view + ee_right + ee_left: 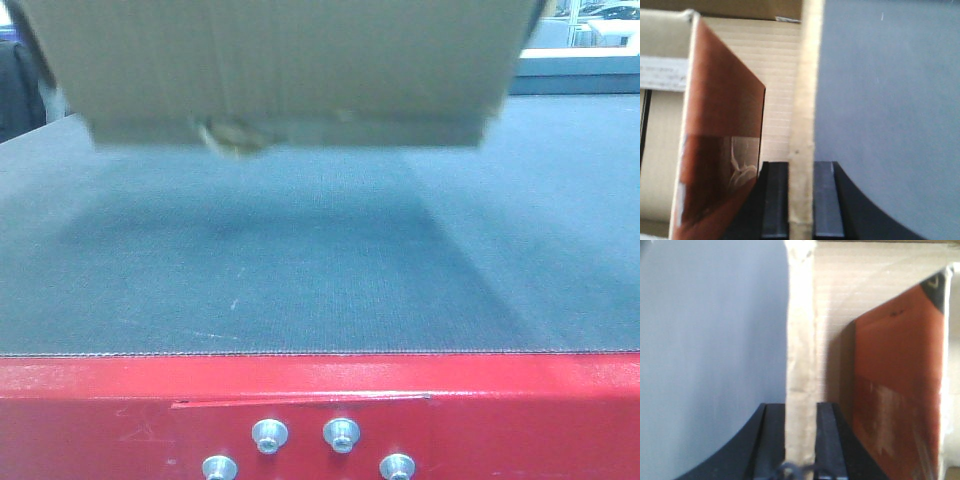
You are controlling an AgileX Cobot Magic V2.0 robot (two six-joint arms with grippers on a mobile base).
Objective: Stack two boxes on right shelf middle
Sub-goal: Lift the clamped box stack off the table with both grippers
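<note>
Left tool (pixel 801 440): clenched on the side wall of the cardboard box (pixel 290 70). Both black fingers (pixel 775 440) press flat against the wall, one on each face, and its pale cut edge runs straight ahead from between them. Outboard of this tool, to its left, lies the grey table (pixel 710 340). Inboard, to its right, is the inside of the box, corrugated and tan. A reddish-brown panel (pixel 900 390) stands there close to the gripped wall; I cannot tell what it belongs to.

Right tool (pixel 801 200): the mirror picture. It is clamped on the opposite wall of the same box, a finger (pixel 775 200) on either face. The table is on its right, the box interior on its left. The same kind of reddish-brown panel (pixel 720 150) stands just inboard, with a pale edge and a shiny patch low down.

Front view: the box fills the upper frame, blurred, held between my two tools. A thin paler strip (pixel 400 132) runs along the bottom of its brown face, with a torn patch of yellowish tape (pixel 235 135) at lower left. The box sits over the far part of the table, and a soft shadow lies on the mat below it. Its underside is clear of the mat. Nearest the camera, a red frame (pixel 520 410) with silver bolts (pixel 270 435) edges the table.
</note>
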